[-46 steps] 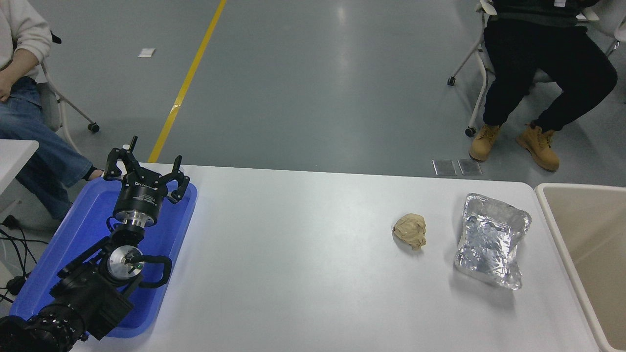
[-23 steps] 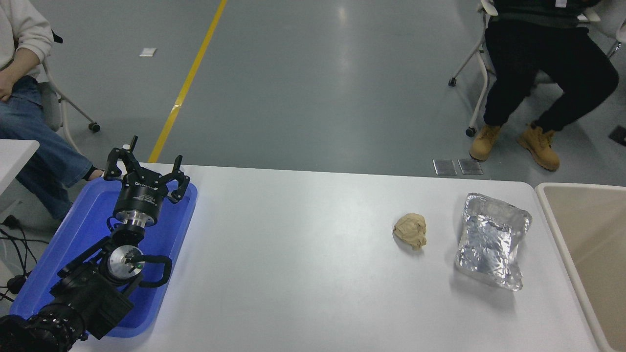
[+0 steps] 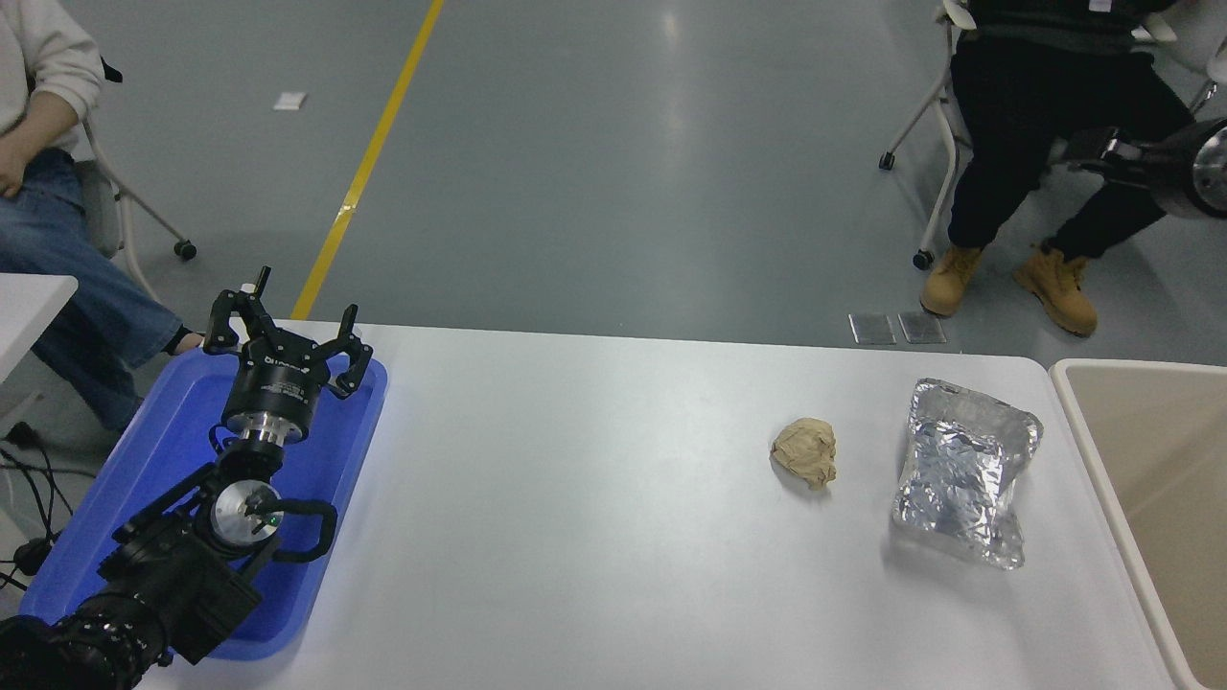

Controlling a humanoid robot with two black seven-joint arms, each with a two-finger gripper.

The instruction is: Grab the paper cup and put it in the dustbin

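Head view only.

Left gripper (image 3: 288, 331) parked at lower left, hanging over the far end of the blue tray (image 3: 153, 450); fingers spread wide, nothing between them. The arm runs back to the bottom-left corner, over the tray.

Right gripper (image 3: 1102, 153) comes in at the upper right edge, high above the floor past the table's far side and in front of the seated person's dark trousers. Only part of it shows: a black body with a silver disc at the frame edge. Can't tell how its jaws stand, and can't see anything in them.

Paper cup: can't find it anywhere in this view, neither on the table nor in the visible part of the bin.

Dustbin (image 3: 1083, 422) sits at the right edge of the white table (image 3: 575, 537), beige with a pale rim, cut off by the frame. The inside that shows is plain beige wall.

On the table, right half: crumpled tan paper ball (image 3: 804, 451), and just right of it, apart, a crinkled silver foil bag (image 3: 963, 471) lying flat between the ball and the dustbin.

Far side: one person (image 3: 1054, 105) on a chair at upper right, tan boots on the grey floor. Another person (image 3: 48, 172) in jeans sits at upper left. A yellow floor line (image 3: 369, 158) runs diagonally toward the tray.
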